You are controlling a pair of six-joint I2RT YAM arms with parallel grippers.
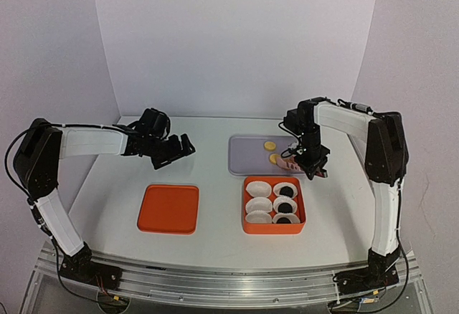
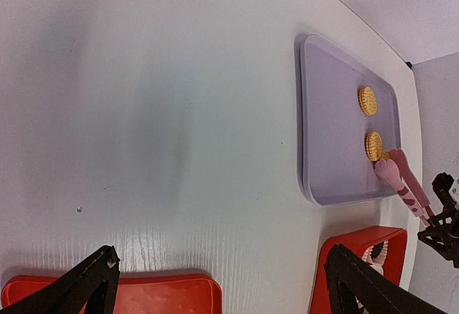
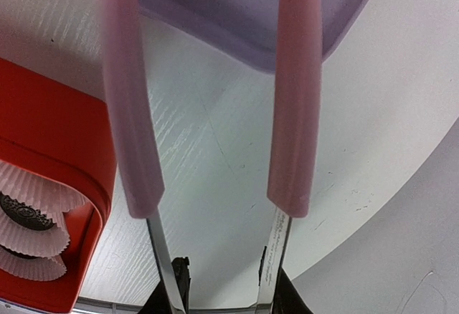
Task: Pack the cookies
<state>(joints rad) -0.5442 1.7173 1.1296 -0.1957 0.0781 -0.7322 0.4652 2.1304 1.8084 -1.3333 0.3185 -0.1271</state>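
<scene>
**Top view.** The left gripper (image 1: 176, 150) hangs over the bench (image 1: 208, 178), fingers spread, holding nothing. The right gripper (image 1: 315, 165) has its fingers clamped on the pink tongs (image 1: 290, 162), whose tips lie over the near right part of the lavender tray (image 1: 244, 162). Three golden cookies (image 1: 269, 145) lie on the tray, the nearest one just beside the tong tips. The orange box (image 1: 273, 229) holds six paper cups (image 1: 258, 205). Three dark cookies (image 1: 285, 206) sit in the right column of cups. The orange lid (image 1: 168, 208) lies flat, left of the box.

**Left wrist.** The fingers (image 2: 82, 285) are wide apart with bench and part of the orange lid between them. The tong tips meet the nearest golden cookie, but contact cannot be told.

**Right wrist.** The tong arms stand apart over the tray's edge. Their metal shanks run back into the fingers. One dark cookie shows in a cup at the left edge.
</scene>
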